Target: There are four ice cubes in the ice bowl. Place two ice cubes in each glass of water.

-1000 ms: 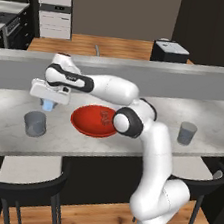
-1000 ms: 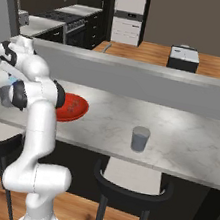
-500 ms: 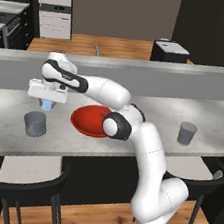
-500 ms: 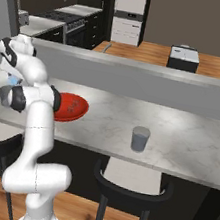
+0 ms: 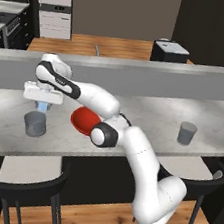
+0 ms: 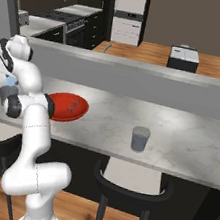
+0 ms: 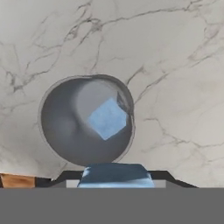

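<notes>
Jaws clamp 1 pale blue ice cube (image 7: pixel 114 174) above a grey tumbler (image 7: pixel 85 120) holding another cube (image 7: pixel 107 118).

Pale blue ice cube (image 7: pixel 107 118) inside the grey translucent glass (image 7: pixel 85 120); another pale blue cube (image 7: pixel 114 175) nearer the hand. Counter (image 7: pixel 175 65) is white marble with thin grey veins. Glossy red bowl (image 6: pixel 67 107), a second grey glass (image 5: pixel 187 133) far right.

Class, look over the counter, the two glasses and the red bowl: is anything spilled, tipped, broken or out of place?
Nothing stands out. Both glasses stand upright on the marble counter, the red bowl sits flat, and no spill shows. One ice cube lies inside the left glass; another is in the gripper above it.
</notes>
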